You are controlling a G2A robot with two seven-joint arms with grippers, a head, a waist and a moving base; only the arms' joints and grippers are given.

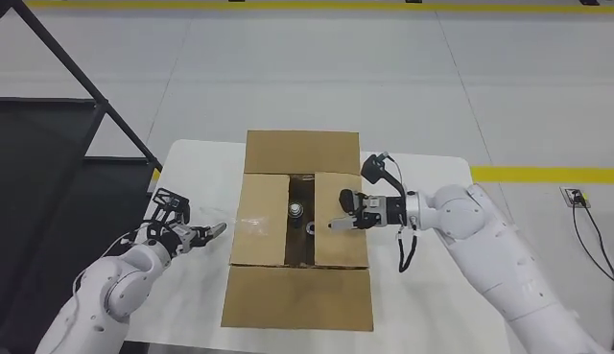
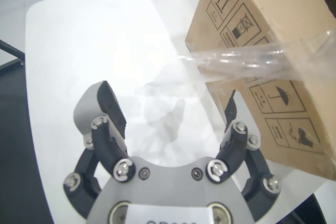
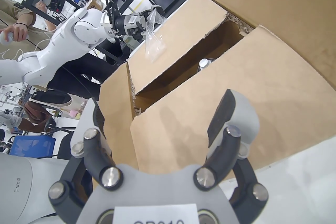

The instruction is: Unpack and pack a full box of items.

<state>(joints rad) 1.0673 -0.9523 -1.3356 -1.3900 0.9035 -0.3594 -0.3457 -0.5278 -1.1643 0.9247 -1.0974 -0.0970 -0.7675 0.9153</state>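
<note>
While the box [image 1: 299,296], centre frame, stands half-opened with 1 bottle [image 1: 297,211] showing inside, unpacking seems barely begun: left gripper [image 1: 200,218], lower left, and right gripper [image 1: 340,212], over the frame-right flap [image 1: 343,250], both gape empty.

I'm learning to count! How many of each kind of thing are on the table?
Cardboard box: 1
Bottle top showing inside it: 1
Clear plastic piece: 1
Grey ring-shaped thing inside the box: 1
Total: 4; more may hide inside.
</note>
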